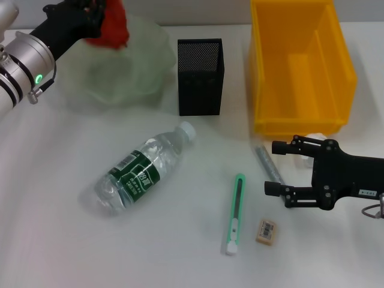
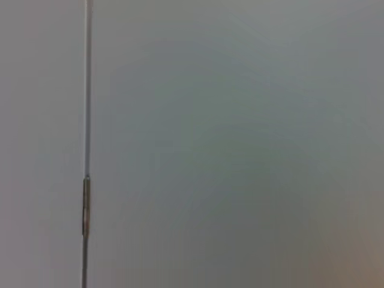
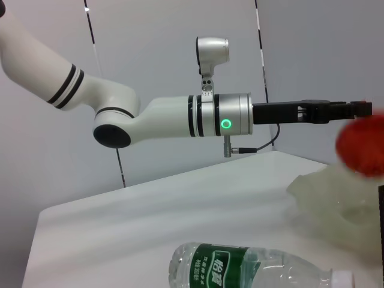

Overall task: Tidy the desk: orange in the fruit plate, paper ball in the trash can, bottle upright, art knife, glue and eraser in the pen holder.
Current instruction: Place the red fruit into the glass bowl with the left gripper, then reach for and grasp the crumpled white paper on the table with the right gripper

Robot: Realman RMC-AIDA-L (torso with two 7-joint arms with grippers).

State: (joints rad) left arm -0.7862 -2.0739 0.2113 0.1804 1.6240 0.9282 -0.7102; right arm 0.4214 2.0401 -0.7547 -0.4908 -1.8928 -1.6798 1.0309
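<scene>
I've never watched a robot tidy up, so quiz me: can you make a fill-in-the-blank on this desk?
1. The water bottle lies on its ____.
2. The left gripper holds a red fruit above the pale ____ plate.
3. The black mesh pen holder stands left of the ____ bin.

Missing: side; green; yellow

The white table [image 1: 54, 240] in front of me carries a clear bottle [image 1: 139, 170] on its side, cap toward the black mesh pen holder [image 1: 200, 77]. A pale green fruit plate [image 1: 120, 63] sits beside the holder, a yellow bin [image 1: 300, 66] on its other side. Nearer me lie a green art knife [image 1: 236, 213], a grey glue stick [image 1: 266, 164] and an eraser [image 1: 266, 231]
</scene>
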